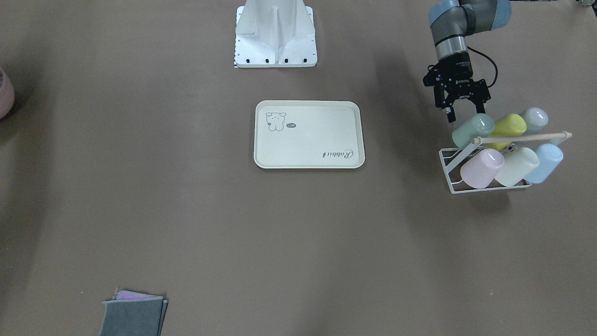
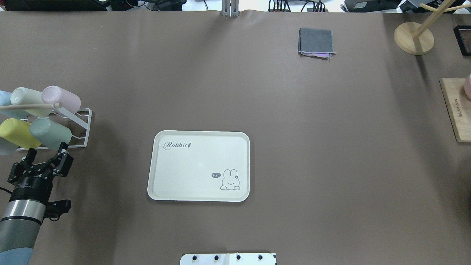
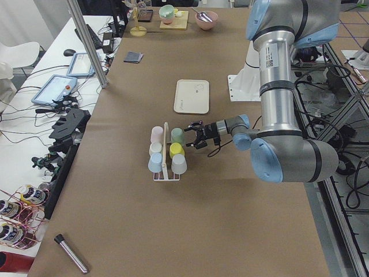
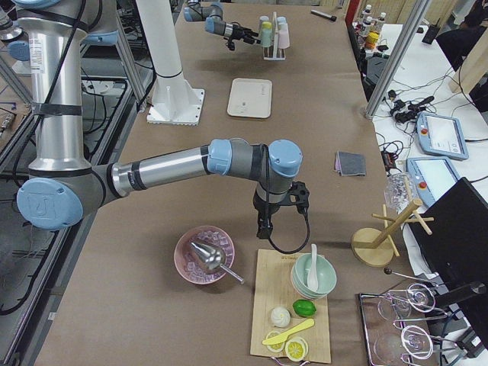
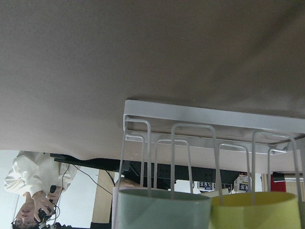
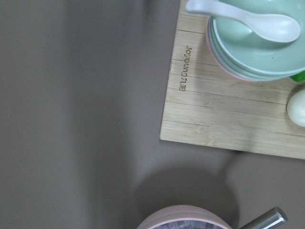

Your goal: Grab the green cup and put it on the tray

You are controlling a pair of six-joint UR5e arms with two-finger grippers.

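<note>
Along the counter's left edge, find the green cup (image 2: 49, 131) slanted on the wire rack (image 2: 82, 127), touching the yellow cup (image 2: 16, 134). Keep the left tool (image 2: 47, 150), just beside it, spread and empty; straddle only that cup, lift off, then carry to the mid-counter tray (image 2: 195, 165). The right tool is open and empty.

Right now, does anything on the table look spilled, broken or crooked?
Nothing stands out. The green cup and the other cups lean neatly on the white rack, nothing has spilled, and the tray lies flat and bare.
</note>
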